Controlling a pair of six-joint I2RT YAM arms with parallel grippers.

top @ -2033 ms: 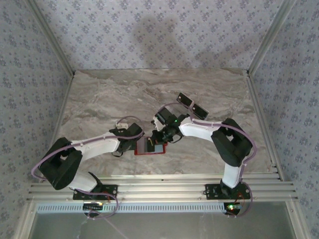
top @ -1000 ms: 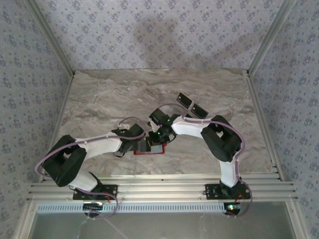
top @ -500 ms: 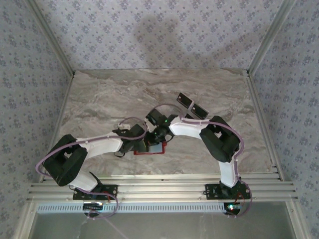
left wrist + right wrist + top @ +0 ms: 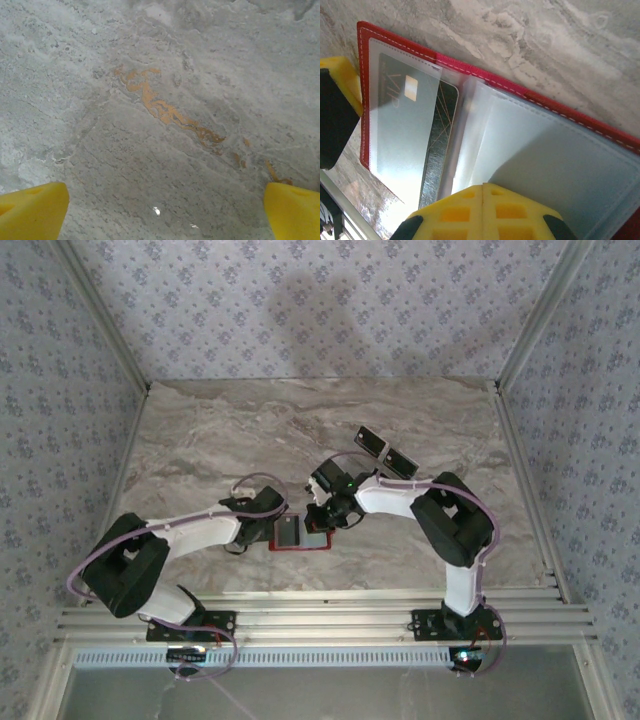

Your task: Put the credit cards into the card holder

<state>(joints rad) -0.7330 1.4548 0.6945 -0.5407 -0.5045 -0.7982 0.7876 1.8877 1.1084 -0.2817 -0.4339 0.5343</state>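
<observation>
Right gripper [image 4: 483, 194] closed, angled low over card holder [image 4: 555, 145]

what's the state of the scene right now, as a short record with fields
card holder: red, lying open on the marble table, clear sleeves facing up
card in holder: one dark card with gold lines, in the sleeve nearest the left fingers, one edge poking out
black cards: two, side by side on the table beyond the right arm
left fingers: open, at the holder's edge
right fingers: shut, over the clear sleeves, contact unclear
</observation>
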